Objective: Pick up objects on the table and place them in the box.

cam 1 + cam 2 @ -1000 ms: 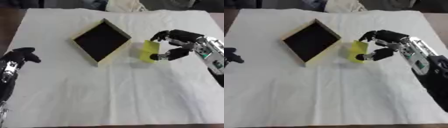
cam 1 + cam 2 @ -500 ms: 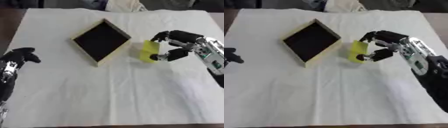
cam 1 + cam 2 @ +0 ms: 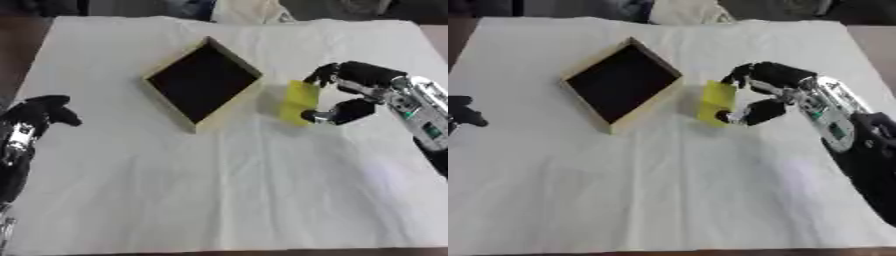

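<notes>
Right hand [image 3: 354, 95] grasping yellow block [image 3: 297, 102]: fingers curl over its top edge, thumb pinches at the lower right corner. Block stands upright on the table [image 3: 262, 190], just right of the box [image 3: 203, 84], near it but apart. Box is a shallow wooden tray with dark inside, turned diamond-wise, nothing visible in it. White cloth covers the table.

Left hand [image 3: 42, 112] idle at the lower left edge, fingers open, holding nothing.

Step in hand, by judgement: secure the block, lift, carry left over the box wall, set down inside. To do it well: lift high enough that the block's bottom edge clears the near rim, since the block is tall against a low wall; move toward the box's centre, not its corner; let go only when the block sits over the dark floor. Risk: block rotates in a 2-point pinch, or catches the rim and shoves the box along the cloth.

View difference: left eye view shows much of the left hand, cut off by the left edge; right eye view shows only a dark bit of it at the left edge. Right eye view shows more of the right forearm, running to the lower right.
</notes>
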Tool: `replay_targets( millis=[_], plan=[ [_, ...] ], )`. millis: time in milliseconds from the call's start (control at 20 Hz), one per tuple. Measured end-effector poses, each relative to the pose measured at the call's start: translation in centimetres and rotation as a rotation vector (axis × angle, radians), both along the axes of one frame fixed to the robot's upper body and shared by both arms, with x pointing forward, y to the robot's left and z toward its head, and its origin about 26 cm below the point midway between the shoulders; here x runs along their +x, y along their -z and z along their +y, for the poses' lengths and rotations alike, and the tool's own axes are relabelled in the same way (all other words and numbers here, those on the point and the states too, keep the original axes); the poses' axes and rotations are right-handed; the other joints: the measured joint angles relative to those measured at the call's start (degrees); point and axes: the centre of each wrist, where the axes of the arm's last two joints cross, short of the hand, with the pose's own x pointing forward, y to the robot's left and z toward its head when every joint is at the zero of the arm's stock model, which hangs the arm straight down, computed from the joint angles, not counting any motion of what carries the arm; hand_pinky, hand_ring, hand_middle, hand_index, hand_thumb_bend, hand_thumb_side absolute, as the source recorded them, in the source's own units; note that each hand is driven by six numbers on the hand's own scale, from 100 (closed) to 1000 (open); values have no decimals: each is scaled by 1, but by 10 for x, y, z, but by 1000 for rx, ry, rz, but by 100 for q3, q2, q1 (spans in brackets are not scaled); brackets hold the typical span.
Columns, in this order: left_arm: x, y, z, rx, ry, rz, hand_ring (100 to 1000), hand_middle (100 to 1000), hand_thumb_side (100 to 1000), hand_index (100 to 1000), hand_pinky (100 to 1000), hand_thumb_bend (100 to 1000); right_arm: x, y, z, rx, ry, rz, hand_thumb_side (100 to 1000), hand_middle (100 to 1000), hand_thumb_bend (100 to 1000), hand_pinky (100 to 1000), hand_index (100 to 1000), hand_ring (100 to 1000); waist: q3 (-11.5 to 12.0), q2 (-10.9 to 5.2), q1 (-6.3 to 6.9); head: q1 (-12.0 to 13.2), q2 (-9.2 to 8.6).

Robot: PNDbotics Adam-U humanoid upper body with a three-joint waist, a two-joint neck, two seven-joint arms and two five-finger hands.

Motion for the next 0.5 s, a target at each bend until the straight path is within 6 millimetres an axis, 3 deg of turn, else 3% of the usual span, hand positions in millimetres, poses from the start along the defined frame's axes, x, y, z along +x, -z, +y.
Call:
replay_targets(
  millis=[300, 500],
  plan=[
    [0, 0, 0, 0, 1, 0, 616, 556, 884, 768, 850, 170, 0, 0, 0, 3, -11, -4, 608, 758, 322, 732, 873, 706, -1, 0, 0, 0, 0],
    [0, 0, 0, 1, 2, 0, 616, 556, 884, 768, 850, 170, 0, 0, 0, 6, -22, 2, 603, 758, 320, 732, 873, 706, -2, 0, -1, 0, 0]
  ],
)
